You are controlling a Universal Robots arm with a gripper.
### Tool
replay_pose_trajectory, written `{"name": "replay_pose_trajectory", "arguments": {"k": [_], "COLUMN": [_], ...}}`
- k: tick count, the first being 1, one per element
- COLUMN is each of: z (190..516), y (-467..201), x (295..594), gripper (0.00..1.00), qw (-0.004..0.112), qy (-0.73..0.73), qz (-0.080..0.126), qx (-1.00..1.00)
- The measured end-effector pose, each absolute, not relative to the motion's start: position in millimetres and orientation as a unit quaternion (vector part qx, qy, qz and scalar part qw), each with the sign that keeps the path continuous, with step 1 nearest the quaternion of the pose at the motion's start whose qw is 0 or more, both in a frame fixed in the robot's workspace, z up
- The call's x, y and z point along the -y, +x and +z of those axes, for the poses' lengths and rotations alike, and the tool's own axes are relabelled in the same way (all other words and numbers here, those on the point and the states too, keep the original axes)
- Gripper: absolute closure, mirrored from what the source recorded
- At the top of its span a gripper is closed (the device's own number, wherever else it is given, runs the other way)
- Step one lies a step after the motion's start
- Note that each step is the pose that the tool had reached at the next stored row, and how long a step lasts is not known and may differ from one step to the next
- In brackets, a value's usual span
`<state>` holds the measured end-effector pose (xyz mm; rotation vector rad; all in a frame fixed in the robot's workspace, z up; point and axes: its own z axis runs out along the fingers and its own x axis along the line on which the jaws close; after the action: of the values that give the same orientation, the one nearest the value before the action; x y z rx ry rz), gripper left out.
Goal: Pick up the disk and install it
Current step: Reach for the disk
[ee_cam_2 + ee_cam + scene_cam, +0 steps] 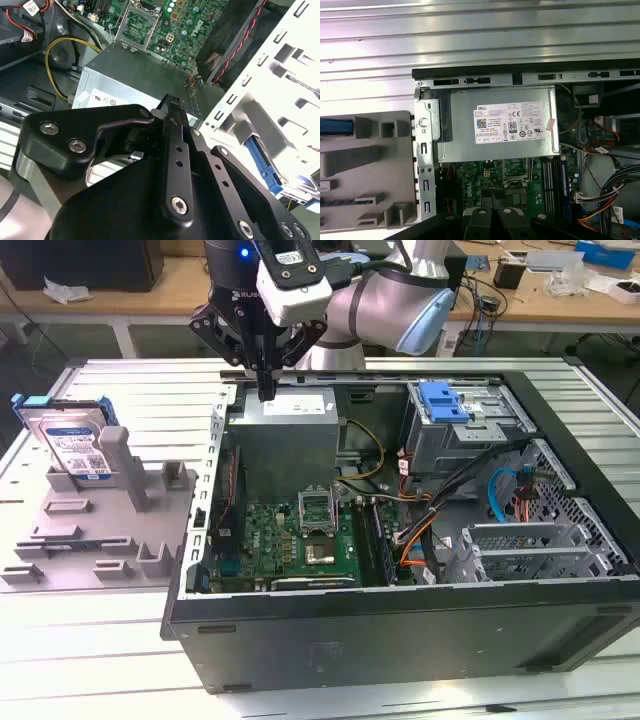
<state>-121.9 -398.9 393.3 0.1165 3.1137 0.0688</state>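
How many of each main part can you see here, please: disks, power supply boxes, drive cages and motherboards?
Disk: 1, propped in the grey holder outside the case
Power supply box: 1
Drive cages: 2, one with a blue latch
Motherboard: 1
Total: 5

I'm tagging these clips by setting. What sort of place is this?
Probably a robotics lab or test workshop: a robot arm hangs over an open computer case on a slatted metal table, the disk stands in a grey fixture, and cluttered wooden benches stand behind.
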Motion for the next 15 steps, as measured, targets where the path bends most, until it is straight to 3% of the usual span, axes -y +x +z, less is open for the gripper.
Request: {"name": "replay_pose_trajectory", "arguments": {"k": [15], "z": [393.3], "y": [-123.5], "x": [398.3], "gripper": [0.89], "qw": [0.013], "qy": [0.038], "qz": [0.022], "qx": [-0.999]}}
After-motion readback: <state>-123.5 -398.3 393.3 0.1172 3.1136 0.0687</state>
